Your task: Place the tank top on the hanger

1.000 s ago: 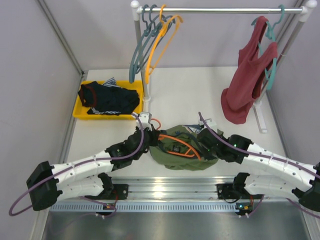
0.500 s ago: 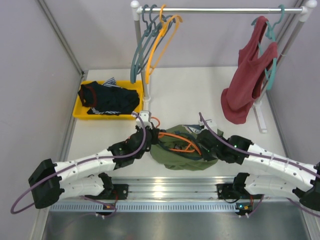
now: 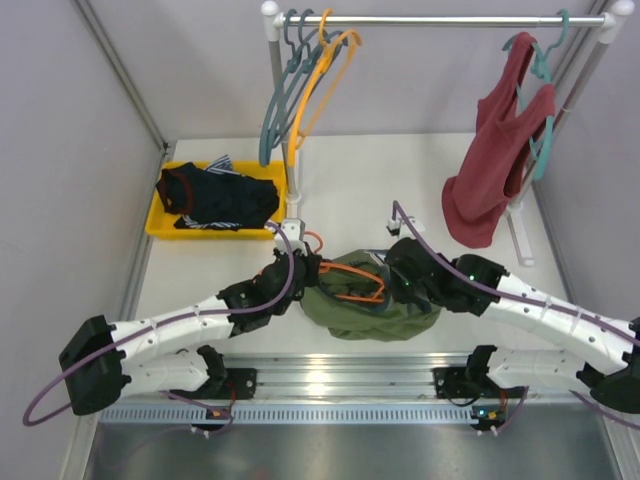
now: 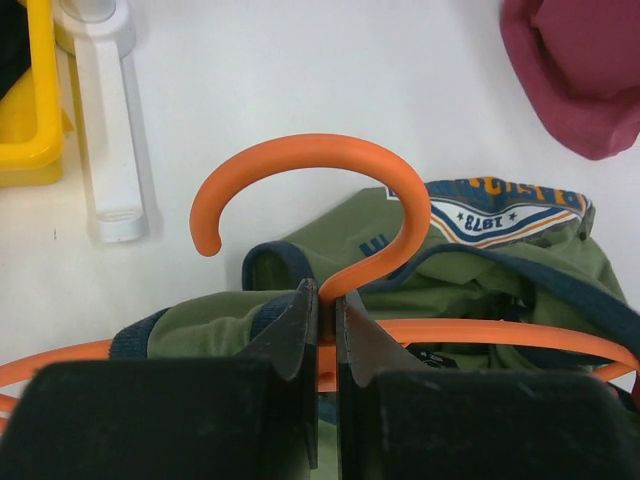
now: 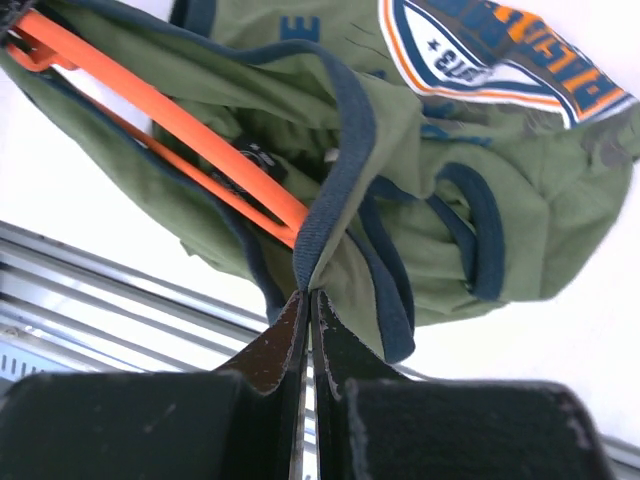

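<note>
Your right arm [image 3: 540,312] has swung in across the table [image 3: 400,180] over the tank top [image 3: 372,315], which lies bunched near the front edge with bare room behind. The left gripper [image 4: 327,300] clamps the hanger [image 4: 310,150] at its neck. The right gripper [image 5: 308,300] pinches navy trim [image 5: 350,160], which could slip free, or twist the hanger, if you pull hard.

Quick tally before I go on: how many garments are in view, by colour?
Olive-green tank top, on the table: 1
Dark red tank top, hanging on the rail: 1
Dark navy striped garment, in the yellow bin: 1
Total: 3
</note>
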